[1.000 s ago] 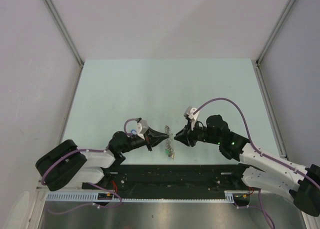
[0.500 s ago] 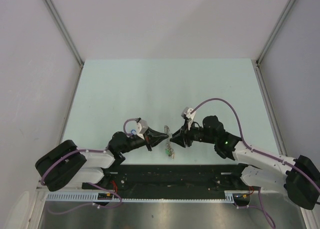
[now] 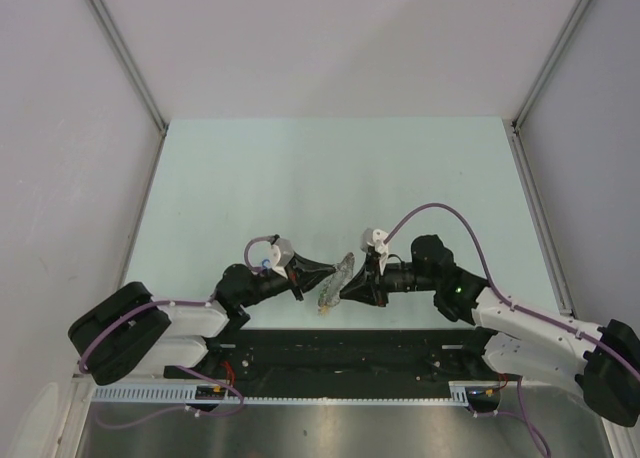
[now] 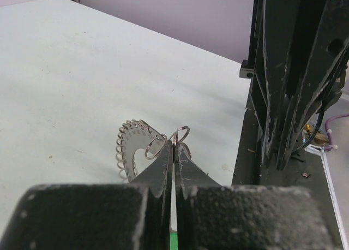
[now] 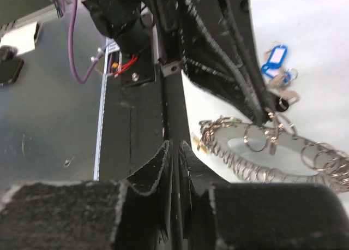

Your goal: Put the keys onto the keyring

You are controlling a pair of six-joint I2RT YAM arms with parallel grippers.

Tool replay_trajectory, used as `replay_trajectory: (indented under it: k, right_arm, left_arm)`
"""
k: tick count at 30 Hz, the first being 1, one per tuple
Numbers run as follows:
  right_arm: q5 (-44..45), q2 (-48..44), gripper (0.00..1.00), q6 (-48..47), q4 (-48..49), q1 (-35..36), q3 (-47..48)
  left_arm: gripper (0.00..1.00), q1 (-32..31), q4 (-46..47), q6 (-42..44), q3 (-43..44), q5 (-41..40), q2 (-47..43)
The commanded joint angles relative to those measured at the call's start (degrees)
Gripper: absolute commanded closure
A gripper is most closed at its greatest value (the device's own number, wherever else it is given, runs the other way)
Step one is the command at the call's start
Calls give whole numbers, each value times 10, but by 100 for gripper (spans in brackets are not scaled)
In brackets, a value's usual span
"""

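The keyring [image 3: 343,269], a grey ring fringed with small silvery loops, is held tilted between my two grippers. My left gripper [image 3: 331,273] is shut, pinching small split rings on the keyring's edge [image 4: 131,146] at its tips [image 4: 175,143]. My right gripper [image 3: 346,289] is shut just beside the ring's near end [image 5: 272,154]. A thin dark sliver sits between its jaws [image 5: 175,147], and I cannot identify it. The blue-tagged key [image 5: 275,59] lies on the table beyond the left fingers [image 5: 234,70], with a small black piece [image 5: 282,103] next to it.
The pale green table [image 3: 330,178] stretches away behind the grippers, with white walls on three sides. A black base strip [image 3: 340,353] runs along the near edge right below both grippers. The right arm's fingers [image 4: 289,70] fill the right of the left wrist view.
My right gripper has moved left and nearer, right up to the keyring. The ring has tipped up between the two grippers. The left gripper has barely moved.
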Motion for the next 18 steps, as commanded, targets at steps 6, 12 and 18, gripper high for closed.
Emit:
replay_trajectory:
  k: [6, 12, 18]
  right_arm:
    - [92, -17, 86, -11, -62, -9, 18]
    - [227, -11, 75, -21, -49, -11, 18]
    - [215, 31, 68, -22, 16, -13, 18]
  left_arm:
    - [100, 3, 131, -5, 0, -7, -25]
    - [100, 3, 129, -8, 4, 18, -28]
    - [100, 3, 126, -9, 6, 34, -31]
